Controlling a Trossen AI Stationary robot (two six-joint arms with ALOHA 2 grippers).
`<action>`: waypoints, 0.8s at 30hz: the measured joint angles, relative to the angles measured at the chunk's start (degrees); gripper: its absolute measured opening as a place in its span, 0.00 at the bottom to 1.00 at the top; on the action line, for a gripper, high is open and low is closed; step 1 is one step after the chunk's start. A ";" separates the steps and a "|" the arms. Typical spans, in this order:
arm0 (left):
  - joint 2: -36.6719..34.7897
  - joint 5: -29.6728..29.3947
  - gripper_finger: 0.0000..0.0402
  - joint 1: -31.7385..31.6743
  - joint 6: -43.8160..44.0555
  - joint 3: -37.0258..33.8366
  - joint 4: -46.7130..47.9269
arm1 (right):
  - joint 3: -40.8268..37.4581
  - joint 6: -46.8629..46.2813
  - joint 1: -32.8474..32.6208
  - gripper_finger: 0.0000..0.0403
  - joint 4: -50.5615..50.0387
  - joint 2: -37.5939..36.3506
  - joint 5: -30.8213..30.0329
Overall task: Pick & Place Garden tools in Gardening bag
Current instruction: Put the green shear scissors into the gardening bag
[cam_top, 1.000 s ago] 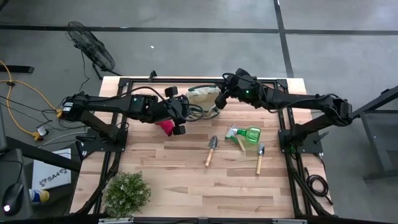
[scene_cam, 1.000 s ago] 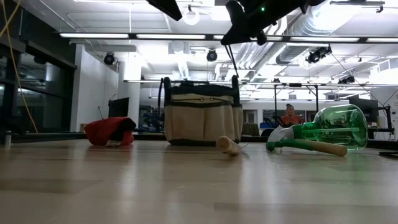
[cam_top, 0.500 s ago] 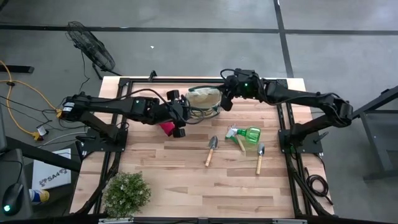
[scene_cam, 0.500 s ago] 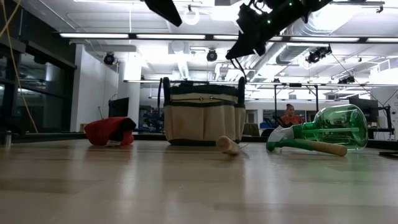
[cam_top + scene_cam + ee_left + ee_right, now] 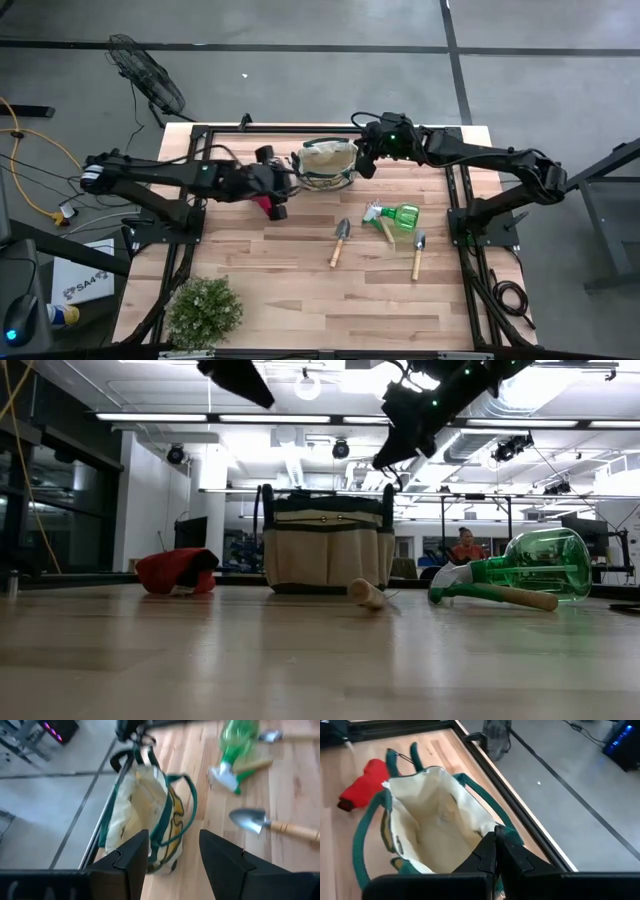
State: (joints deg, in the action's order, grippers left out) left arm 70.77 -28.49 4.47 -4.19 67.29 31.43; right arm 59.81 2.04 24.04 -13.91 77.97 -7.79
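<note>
The beige gardening bag [image 5: 328,160] with green trim stands upright at the table's far middle, its mouth open [image 5: 430,825]. A red and black cloth bundle lies on the table left of it. One trowel [image 5: 340,241], a second trowel [image 5: 418,254] and the green sprayer [image 5: 401,217] lie on the table nearer and to the right. My left gripper [image 5: 172,855] hangs open above the bundle, pointing at the bag from its left. My right gripper [image 5: 495,851] is shut and hovers just above the bag's right rim; the low view shows it [image 5: 392,448] clear of the bag's top.
A bushy green plant [image 5: 204,310] stands at the near left corner. Black frame rails [image 5: 300,128] run along the table's far edge and sides. Bare wood lies between the tools and the near edge.
My left gripper has drawn back from the bag toward the table's left edge, staying open. My right gripper has shifted a little right, off the bag's mouth, tipped further down and sunk slightly toward the bag's right rim, staying shut.
</note>
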 joint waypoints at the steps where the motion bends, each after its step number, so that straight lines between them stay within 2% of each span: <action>1: -1.74 0.09 0.42 0.00 0.04 -1.90 -2.26 | 0.00 -0.08 0.11 0.01 -0.30 0.01 -0.33; 7: -10.38 0.94 0.42 0.03 1.43 -12.27 -10.39 | 0.00 -1.97 0.57 0.01 -3.48 0.31 -3.97; 11: -13.86 0.92 0.42 0.03 2.30 -17.04 -13.38 | 0.00 -2.26 0.90 0.01 -4.03 0.31 -2.77; 17: -16.50 0.66 0.42 0.02 3.23 -20.14 -15.68 | -1.04 -3.48 0.88 0.01 -5.37 0.35 -2.57; 24: -18.45 0.05 0.42 0.00 3.26 -21.69 -15.23 | -5.10 -3.76 0.89 0.01 -1.04 0.38 -2.09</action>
State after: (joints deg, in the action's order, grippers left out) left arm 52.31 -28.44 4.47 -0.93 45.60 16.20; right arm 54.72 -1.72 24.93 -14.95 78.35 -9.89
